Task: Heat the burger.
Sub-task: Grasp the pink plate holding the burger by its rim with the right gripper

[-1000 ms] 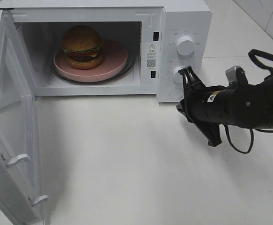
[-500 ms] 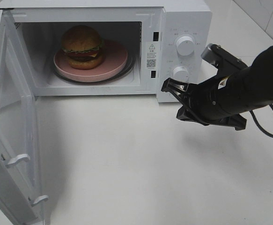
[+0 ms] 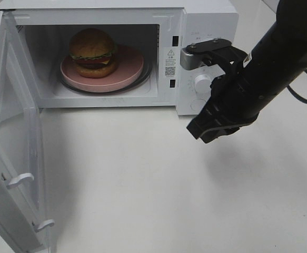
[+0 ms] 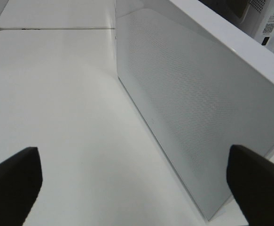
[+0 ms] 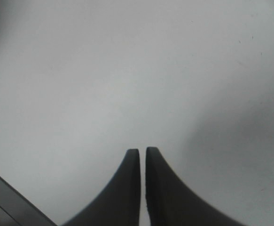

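Note:
The burger [image 3: 92, 51] sits on a pink plate [image 3: 129, 66] inside the open white microwave [image 3: 206, 16]. My right gripper [image 3: 200, 132] hangs in front of the control panel, pointing down-left over the table, away from the burger. In the right wrist view its fingers [image 5: 143, 157] are pressed together with nothing between them, above bare white table. My left gripper [image 4: 134, 183] is open, its two dark fingertips [image 4: 14, 179] far apart, facing the outer face of the microwave door [image 4: 188, 103]. The left arm is out of the exterior high view.
The microwave door [image 3: 11, 147] swings far out to the left, reaching the table's front edge. The lower knob [image 3: 202, 83] shows beside the right arm; the arm covers the upper knob. A black cable [image 3: 306, 89] loops off the right arm.
The right arm has lifted off the lower knob and swung upward and round; its gripper now points down at the table. Burger, plate and door have not moved.

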`<state>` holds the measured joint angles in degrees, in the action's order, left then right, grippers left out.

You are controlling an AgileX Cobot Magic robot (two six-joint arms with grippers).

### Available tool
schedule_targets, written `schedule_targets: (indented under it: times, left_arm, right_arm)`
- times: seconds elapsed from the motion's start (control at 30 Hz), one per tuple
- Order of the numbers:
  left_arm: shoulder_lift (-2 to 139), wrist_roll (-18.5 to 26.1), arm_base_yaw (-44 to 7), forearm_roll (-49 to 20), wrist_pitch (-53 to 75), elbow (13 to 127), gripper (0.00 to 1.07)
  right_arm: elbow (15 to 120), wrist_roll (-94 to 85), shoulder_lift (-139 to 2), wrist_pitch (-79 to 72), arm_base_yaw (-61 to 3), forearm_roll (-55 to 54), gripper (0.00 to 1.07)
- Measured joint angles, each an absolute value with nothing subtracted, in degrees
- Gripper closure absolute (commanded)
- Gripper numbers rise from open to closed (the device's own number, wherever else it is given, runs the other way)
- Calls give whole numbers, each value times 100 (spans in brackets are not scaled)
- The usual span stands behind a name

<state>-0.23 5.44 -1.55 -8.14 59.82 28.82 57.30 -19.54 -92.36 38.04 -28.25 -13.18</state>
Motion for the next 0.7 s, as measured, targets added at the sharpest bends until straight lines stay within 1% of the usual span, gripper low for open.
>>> schedule_targets:
  times: [0.03, 0.07, 0.13, 0.17, 0.2, 0.27, 0.3, 0.47, 0.5, 0.53, 0.57, 0.7]
  left_arm:
    - [-23, 544, -155, -814, 5982, 2882, 6]
    - [-23, 544, -155, -814, 5982, 2882, 6]
    - [-23, 544, -155, -814, 5982, 2882, 6]
    - [-23, 544, -155, -814, 5982, 2882, 6]
    - [-23, 544, -155, -814, 5982, 2882, 6]
    - [-23, 544, -155, -814, 5982, 2882, 6]
    - [-23, 544, -155, -814, 5982, 2882, 6]
    - [-23, 544, -155, -814, 5982, 2882, 6]
    - [-23, 544, -155, -814, 5982, 2882, 6]
    - [-23, 544, -155, -814, 5982, 2882, 6]
    - [-23, 544, -155, -814, 5982, 2882, 6]
    - [-23, 544, -155, -814, 5982, 2882, 6]
  right_arm:
    - [5856, -2618, -9236, 4005, -2825, -1169, 104]
    - [5856, -2618, -9236, 4005, -2825, -1169, 104]
    - [6028, -3541, -9236, 4211, -2825, -1008, 103]
    - [6028, -3541, -9236, 4211, -2825, -1008, 103]
    - [6113, -4171, -9236, 4263, -2865, -900, 103]
    - [6159, -4463, -9236, 4297, -2905, -814, 103]
    - [6245, -4905, -9236, 4360, -2997, -607, 103]
    - [6394, -5518, -9236, 4372, -3203, -115, 103]
    - [6463, -5781, -9236, 4383, -3323, 252, 103]
    - [6463, -5781, -9236, 4383, -3323, 252, 103]
    - [6520, -5953, -9236, 4383, -3432, 596, 103]
    - [6629, -6108, -9236, 4360, -3615, 968, 102]
